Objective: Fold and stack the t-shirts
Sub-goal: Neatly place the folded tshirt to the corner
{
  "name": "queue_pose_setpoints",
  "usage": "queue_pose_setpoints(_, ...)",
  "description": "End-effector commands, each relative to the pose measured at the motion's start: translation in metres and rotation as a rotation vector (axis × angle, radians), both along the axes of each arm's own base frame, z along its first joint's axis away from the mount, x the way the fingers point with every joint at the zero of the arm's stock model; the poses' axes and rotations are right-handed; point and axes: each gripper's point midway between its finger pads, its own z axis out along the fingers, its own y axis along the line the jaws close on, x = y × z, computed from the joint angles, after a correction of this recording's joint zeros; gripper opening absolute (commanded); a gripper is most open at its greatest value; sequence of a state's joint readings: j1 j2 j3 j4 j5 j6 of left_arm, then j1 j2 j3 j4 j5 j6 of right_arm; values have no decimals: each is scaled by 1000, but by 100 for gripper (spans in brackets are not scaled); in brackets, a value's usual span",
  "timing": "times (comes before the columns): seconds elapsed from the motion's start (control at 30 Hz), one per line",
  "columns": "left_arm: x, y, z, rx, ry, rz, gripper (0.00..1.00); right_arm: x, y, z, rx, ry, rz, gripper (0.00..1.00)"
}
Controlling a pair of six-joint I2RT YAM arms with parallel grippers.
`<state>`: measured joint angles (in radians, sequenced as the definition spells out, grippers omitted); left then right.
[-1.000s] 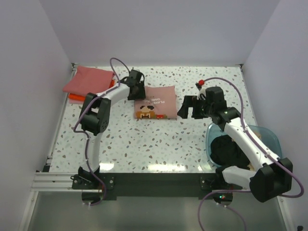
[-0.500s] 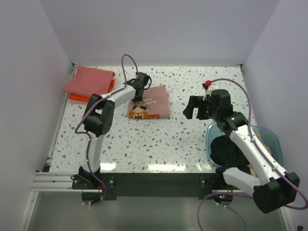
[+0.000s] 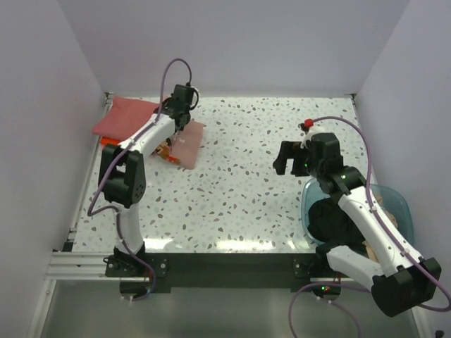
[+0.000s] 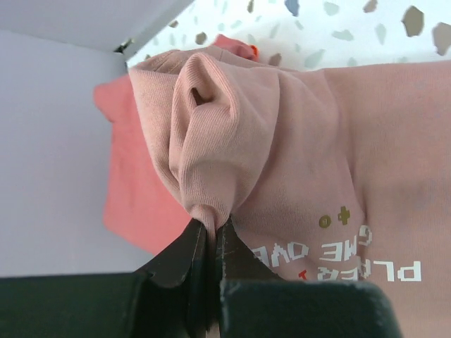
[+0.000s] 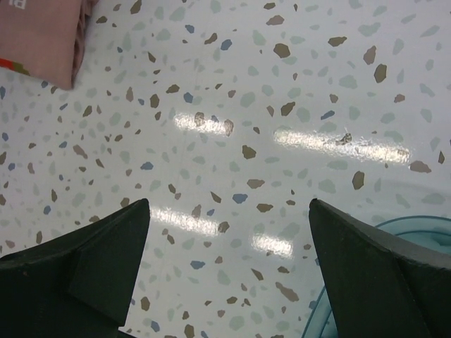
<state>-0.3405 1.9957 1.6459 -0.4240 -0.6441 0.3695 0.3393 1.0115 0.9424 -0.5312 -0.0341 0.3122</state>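
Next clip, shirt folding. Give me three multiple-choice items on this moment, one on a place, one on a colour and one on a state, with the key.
1. Where does the blue tub stand?
A. far left corner
B. near right, beside the right arm
C. in the middle
2. What colour is the t-shirt in the left gripper?
A. black
B. tan
C. dusty pink
3. How is the right gripper?
A. open and empty
B. shut on cloth
C. shut on the tub's rim
Key: 1 B, the top view shows it by that arm. 2 C, the left wrist view shows pink cloth pinched in shut jaws. 3 A, its fingers stand wide apart over the table.
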Motion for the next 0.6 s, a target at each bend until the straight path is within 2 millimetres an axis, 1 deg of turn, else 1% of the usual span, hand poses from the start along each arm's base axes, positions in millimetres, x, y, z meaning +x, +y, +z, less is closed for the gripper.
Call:
queue_pose_setpoints(0.0,19,19,79,65,-158,-22,0,2,-6,1,-28,-17,-19,99)
queue_pose_setpoints(0.07,20,22,95,81,-176,-41,0,4,-7,0,-31,-17,-19,99)
queue_pose_setpoints(0.2,25,34,119,109,-208,-41,0,4,-6,-4,-35,-3,-17,99)
queue_pose_setpoints(0.23,27,36,133,109,-235,-38,0,6,-8,-4,-45,-7,-28,99)
queue_pose_setpoints(0.27,28,39,138,112,-240,-35,0,6,-9,-4,-47,-4,-33,99)
queue_pose_setpoints(0.3,28,44,144,116,-245,-28,0,6,-10,-5,-50,-4,-35,99)
queue_pose_setpoints(0.33,28,48,155,122,-263,-24,0,6,-10,-6,-51,-1,-37,99)
queue_pose_setpoints(0.47,23,62,187,126,-315,-15,0,7,-10,-7,-53,2,-38,99)
queue_pose_setpoints(0.57,19,68,203,126,-344,-19,0,8,-10,-8,-54,8,-39,99)
